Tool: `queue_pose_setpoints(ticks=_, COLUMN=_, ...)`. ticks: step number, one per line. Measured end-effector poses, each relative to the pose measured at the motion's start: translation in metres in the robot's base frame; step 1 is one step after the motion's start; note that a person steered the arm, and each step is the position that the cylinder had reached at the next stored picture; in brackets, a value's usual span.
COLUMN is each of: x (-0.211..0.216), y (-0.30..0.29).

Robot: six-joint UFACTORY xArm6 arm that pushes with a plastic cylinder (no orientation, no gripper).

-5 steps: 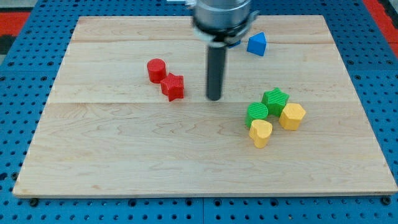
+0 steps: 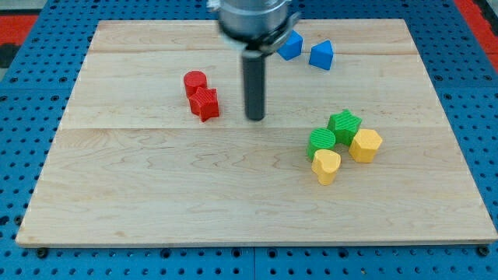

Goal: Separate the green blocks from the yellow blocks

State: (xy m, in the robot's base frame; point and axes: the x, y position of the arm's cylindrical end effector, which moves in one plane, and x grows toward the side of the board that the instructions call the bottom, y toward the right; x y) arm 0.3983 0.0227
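Observation:
A green star block and a green cylinder sit in a tight cluster with a yellow hexagon block and a yellow heart-shaped block at the view's right of the wooden board. The green star touches the hexagon; the green cylinder touches the yellow heart. My tip stands on the board to the view's left of the cluster, well apart from it, and just right of the red star block.
A red cylinder sits against the red star's upper left. Two blue blocks lie near the view's top. The board rests on a blue pegboard.
My tip has moved a little to the view's left. The red star has shifted left and up, closer against the red cylinder. A second blue block now shows beside the rod.

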Motion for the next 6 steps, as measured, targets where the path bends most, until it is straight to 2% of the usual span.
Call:
queue_pose_setpoints(ticks=1, x=-0.022, y=0.104)
queue_pose_setpoints(ticks=2, x=0.005, y=0.153)
queue_pose_setpoints(ticks=3, x=0.058, y=0.152)
queue_pose_setpoints(ticks=4, x=0.105, y=0.102)
queue_pose_setpoints(ticks=5, x=0.109, y=0.088)
queue_pose_setpoints(ticks=6, x=0.074, y=0.088)
